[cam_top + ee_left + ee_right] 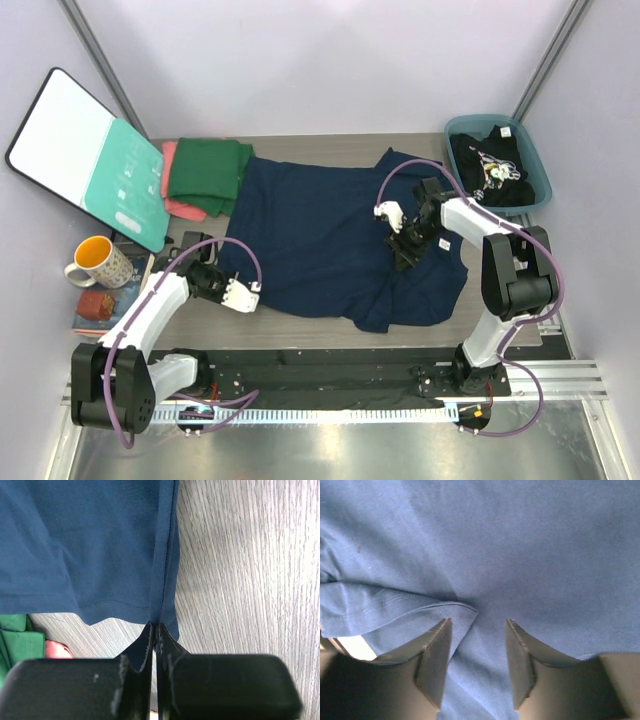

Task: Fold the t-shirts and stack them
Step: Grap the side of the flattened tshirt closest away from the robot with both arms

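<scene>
left gripper (154,628) was pinched fully together on a hem corner of the plain navy blue cloth t-shirt (320,235), w/ the cloth edge caught between the jaws. right gripper (477,625) sat low over the same shirt near its other side, by a sleeve fold. its jaws were roughly half apart & nothing was clamped.

the navy shirt lay spread but rumpled across the middle of the grey wood-grain table (250,580). dark green folded tee (208,172) lay on top of the salmon-pink tee (183,208) at back left, just beside the navy one. black tee w/ white print (490,165) was in the teal plastic bin (538,180) at back right.

step in hand looked like getting both grips for the navy shirt's 1st fold. next move prob needs the right jaws to drop & close on a cloth edge. then both arms lift together & carry that side over w/o dragging the rest.
</scene>
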You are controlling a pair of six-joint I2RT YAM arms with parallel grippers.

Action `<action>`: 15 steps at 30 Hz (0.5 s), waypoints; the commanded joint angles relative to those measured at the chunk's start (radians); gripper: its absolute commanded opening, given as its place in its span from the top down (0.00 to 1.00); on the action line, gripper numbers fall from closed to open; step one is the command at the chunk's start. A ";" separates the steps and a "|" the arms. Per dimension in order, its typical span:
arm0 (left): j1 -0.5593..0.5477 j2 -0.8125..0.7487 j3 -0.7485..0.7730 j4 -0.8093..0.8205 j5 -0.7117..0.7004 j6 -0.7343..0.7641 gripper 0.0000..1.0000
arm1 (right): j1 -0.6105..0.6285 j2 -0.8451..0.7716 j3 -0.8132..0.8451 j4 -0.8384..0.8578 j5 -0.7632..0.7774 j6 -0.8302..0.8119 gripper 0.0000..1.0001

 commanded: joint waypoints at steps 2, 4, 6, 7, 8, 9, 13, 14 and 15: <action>0.001 0.009 0.036 0.011 0.016 0.002 1.00 | -0.003 -0.004 0.045 -0.073 -0.078 -0.061 0.52; -0.001 0.012 0.037 0.013 0.010 0.000 1.00 | -0.003 -0.012 0.044 -0.105 -0.101 -0.074 0.55; 0.001 0.021 0.043 0.017 0.008 0.002 1.00 | -0.001 -0.023 0.036 -0.121 -0.109 -0.097 0.53; 0.001 0.024 0.045 0.018 0.008 0.002 1.00 | 0.002 -0.027 0.030 -0.121 -0.107 -0.099 0.52; 0.001 0.029 0.050 0.018 0.008 0.003 1.00 | 0.002 -0.033 0.016 -0.119 -0.109 -0.099 0.51; 0.001 0.032 0.053 0.022 0.010 0.003 1.00 | 0.002 -0.035 0.010 -0.118 -0.107 -0.101 0.50; 0.001 0.038 0.059 0.027 0.013 0.006 1.00 | 0.002 -0.037 -0.014 -0.078 -0.086 -0.093 0.49; 0.001 0.035 0.059 0.024 0.016 0.009 1.00 | 0.002 -0.035 -0.021 -0.072 -0.081 -0.093 0.49; 0.001 0.034 0.057 0.024 0.019 0.009 1.00 | 0.003 -0.035 -0.022 -0.064 -0.076 -0.091 0.49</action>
